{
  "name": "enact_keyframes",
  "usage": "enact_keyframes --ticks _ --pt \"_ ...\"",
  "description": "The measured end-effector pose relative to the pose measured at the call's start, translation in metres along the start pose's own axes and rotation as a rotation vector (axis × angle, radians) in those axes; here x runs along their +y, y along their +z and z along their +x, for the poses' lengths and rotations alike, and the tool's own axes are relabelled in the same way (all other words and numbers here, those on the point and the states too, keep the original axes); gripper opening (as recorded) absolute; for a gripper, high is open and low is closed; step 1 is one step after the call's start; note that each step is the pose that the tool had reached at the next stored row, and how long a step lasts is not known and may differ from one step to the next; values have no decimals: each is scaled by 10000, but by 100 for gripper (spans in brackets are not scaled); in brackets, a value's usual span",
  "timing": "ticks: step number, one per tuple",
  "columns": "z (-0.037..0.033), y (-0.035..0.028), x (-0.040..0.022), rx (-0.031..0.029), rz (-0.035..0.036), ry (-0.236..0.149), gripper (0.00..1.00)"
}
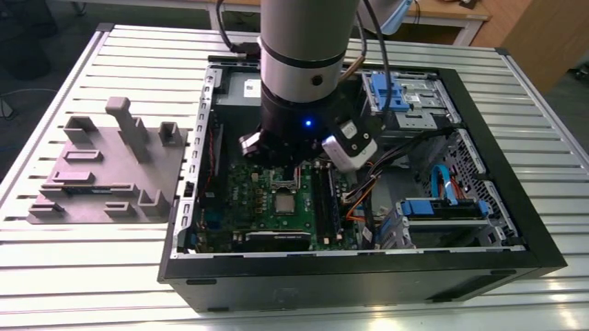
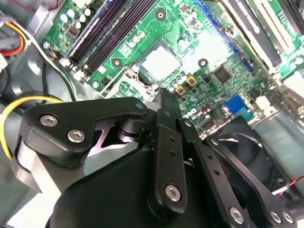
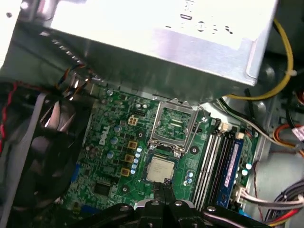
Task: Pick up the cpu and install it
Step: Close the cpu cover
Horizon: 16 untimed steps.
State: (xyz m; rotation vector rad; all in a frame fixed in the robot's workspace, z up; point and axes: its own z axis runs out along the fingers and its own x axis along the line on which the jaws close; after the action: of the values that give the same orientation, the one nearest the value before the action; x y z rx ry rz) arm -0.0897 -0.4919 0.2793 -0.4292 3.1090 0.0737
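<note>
Gripper (image 3: 164,187) fingers closed together, empty, tips hovering just above cpu (image 3: 160,169). Cpu sits flat in socket on green motherboard (image 3: 109,161), hinged socket frame (image 3: 173,124) flipped open beside it. Chip likely light, rigid, slick metal top, delicate contacts underneath; grip by opposite edges.

The thick silver-grey arm column (image 1: 307,48) is held upright, ending in a black wrist housing (image 1: 304,127) on which a small blue light is lit. Below it, the black two-fingered gripper (image 3: 164,186) is pointed straight down. Its slim black fingers (image 2: 167,118) are pressed together at the tips, nothing being seen between them.
</note>
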Motion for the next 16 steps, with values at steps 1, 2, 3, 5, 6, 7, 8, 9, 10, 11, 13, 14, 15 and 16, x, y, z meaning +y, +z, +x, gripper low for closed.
enact_keyframes --ticks 1,2,3,5,6,7,8,9,10,11,13,14,15,16 --pt "0 0 0 9 -1 -173 10" --pt "0 0 0 15 -2 -314 10" --pt "0 0 0 17 -3 -376 10" --pt "1 0 0 18 -3 -381 10" --pt "1 0 0 19 -3 -383 10" --pt "1 1 0 18 -4 -385 10" --pt "1 1 0 18 -4 -387 10" --pt "0 1 0 18 -4 -394 10" --pt "-2 2 0 22 -5 -467 10" --pt "-3 2 -1 28 -6 -598 10" --pt "-7 4 -2 40 -8 -879 10" --pt "-13 6 -4 45 -9 -996 10" --pt "-24 9 -7 47 -11 -1051 10" --pt "-44 11 -12 49 -10 -1064 10"
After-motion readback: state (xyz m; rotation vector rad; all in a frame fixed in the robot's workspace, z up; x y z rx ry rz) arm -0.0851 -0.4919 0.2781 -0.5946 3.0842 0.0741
